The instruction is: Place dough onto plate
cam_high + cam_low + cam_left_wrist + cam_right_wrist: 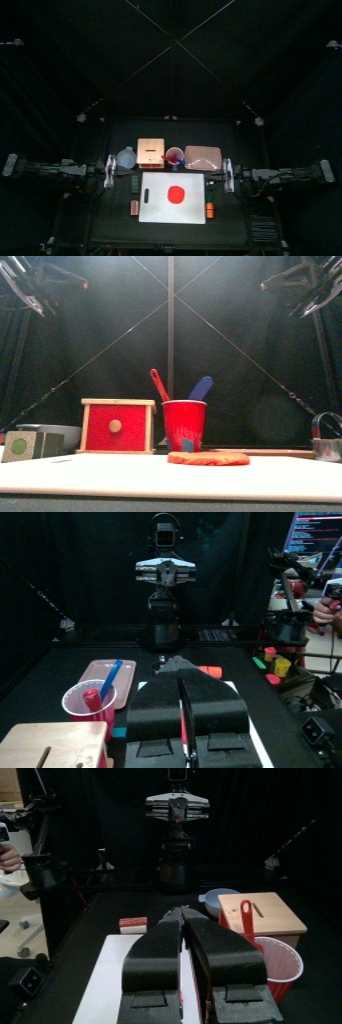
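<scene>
Red dough (174, 195) lying flat mid white board (173, 198), pink-beige plate (203, 157) just beyond the board's far right corner beside the red cup (174, 155); left gripper (183, 678) and right gripper (189, 920) flanking the board, jaws closed, empty.

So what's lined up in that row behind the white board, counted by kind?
bowl: 1
box: 1
cup: 1
plate: 1
Total: 4
</scene>
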Robot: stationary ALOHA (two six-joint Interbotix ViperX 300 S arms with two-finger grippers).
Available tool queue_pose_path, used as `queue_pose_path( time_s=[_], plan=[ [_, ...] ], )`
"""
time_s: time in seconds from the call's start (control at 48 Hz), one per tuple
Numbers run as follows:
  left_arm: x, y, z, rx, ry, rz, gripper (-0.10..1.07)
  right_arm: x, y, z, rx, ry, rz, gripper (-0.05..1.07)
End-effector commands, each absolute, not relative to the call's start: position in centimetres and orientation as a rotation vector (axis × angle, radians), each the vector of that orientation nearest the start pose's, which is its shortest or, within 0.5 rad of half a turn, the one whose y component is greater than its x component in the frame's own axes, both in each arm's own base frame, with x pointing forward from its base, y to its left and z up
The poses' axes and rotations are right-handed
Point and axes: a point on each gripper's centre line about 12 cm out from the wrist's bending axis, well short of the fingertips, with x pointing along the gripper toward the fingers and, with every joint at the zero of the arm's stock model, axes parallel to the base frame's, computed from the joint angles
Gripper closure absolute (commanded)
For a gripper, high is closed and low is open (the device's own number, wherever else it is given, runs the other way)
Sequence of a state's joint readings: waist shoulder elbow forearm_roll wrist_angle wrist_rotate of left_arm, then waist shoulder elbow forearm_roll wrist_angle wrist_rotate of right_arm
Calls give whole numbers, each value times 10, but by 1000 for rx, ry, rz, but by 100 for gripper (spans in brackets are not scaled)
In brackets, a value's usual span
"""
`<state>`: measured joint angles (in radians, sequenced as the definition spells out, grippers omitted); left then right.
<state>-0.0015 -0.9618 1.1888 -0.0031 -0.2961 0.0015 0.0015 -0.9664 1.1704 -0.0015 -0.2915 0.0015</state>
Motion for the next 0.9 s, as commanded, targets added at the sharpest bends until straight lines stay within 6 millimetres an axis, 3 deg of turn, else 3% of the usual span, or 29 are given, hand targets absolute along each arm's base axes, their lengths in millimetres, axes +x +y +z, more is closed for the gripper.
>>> queue_pose_path(
  time_s=[0.0, 0.229, 0.583, 0.771, 0.875],
  plan=[
    [204, -1, 284, 12, -49, -4, 96, 205, 2, 289, 0, -51, 12, 102],
    [217, -6, 263, 8, -12, -32, 96, 225, 5, 255, 120, 124, 11, 101],
    [241, -20, 243, 34, -23, -91, 95, 247, 4, 206, 899, 410, -207, 101],
    [239, -23, 241, 75, -29, -113, 95, 258, 9, 177, 1132, 532, -330, 99],
    [238, -23, 242, 88, -36, -119, 95, 269, 11, 167, 1164, 581, -367, 87]
  ],
)
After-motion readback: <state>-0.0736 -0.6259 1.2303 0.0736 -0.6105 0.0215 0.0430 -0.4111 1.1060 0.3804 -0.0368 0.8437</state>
